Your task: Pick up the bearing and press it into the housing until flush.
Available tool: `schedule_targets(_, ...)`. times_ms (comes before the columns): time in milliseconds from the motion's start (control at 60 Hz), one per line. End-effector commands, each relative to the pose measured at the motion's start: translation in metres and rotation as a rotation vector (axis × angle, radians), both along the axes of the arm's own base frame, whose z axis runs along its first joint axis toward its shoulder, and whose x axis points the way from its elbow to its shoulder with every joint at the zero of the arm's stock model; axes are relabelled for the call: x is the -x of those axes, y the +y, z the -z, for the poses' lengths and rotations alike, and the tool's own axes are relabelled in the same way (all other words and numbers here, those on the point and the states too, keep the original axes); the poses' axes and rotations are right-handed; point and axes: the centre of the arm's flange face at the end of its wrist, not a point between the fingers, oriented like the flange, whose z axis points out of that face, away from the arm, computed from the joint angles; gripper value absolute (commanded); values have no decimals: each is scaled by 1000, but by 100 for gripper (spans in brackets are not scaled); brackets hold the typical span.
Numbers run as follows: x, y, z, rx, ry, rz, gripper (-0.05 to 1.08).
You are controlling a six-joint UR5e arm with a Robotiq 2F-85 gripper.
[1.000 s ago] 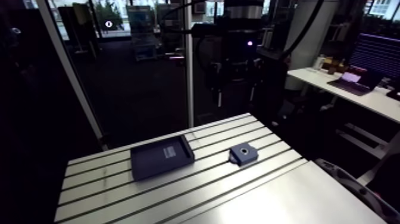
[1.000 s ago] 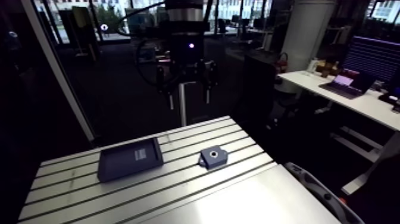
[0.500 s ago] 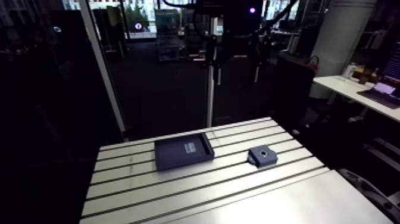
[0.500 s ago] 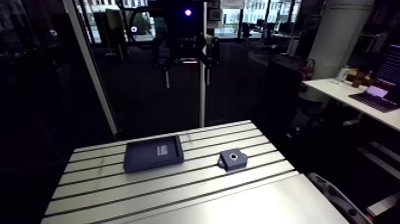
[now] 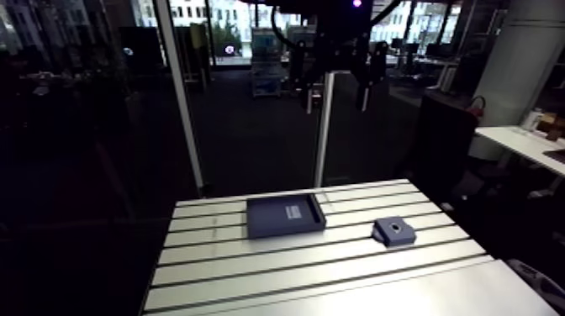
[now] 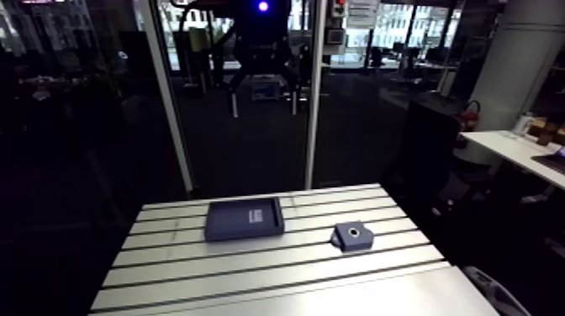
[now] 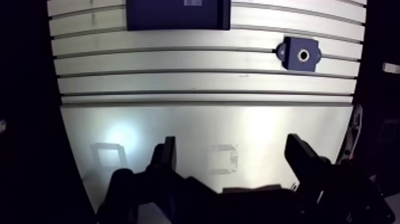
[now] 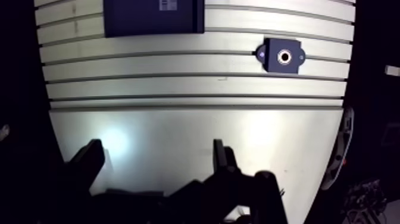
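The housing [image 7: 300,55], a small dark blue block with a round bore ringed in light metal, lies on the slotted table [image 7: 178,77]. I see no loose bearing in any view. Whether one sits in the bore I cannot tell. My gripper [image 7: 232,146] hangs high above the smooth front part of the table, open, with nothing between its fingers. The housing lies far ahead of it and off to one side. In the arm view the gripper [image 6: 264,102] hangs well above the table's far edge, and the housing [image 6: 354,235] is on the table's right half.
A flat dark blue tray [image 6: 245,218] with a pale label lies left of the housing, near the table's far edge. A vertical metal post [image 6: 312,92] and a slanted bar [image 6: 168,101] rise behind the table. A smooth plate [image 7: 202,131] covers the table's front part.
The whole arm view has shifted with the arm. The gripper now stands higher above the table than before. The tray and housing lie where they were.
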Motion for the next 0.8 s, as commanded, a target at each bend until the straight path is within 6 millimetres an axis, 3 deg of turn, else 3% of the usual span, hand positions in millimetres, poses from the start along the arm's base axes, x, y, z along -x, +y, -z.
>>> schedule_targets(17,-3,-18,-2,-6,4,-22,0)
schedule_targets(217,-9,-24,-11,-6,18,-30,0)
schedule_targets(800,-11,-26,-2,-8,6,-6,0)
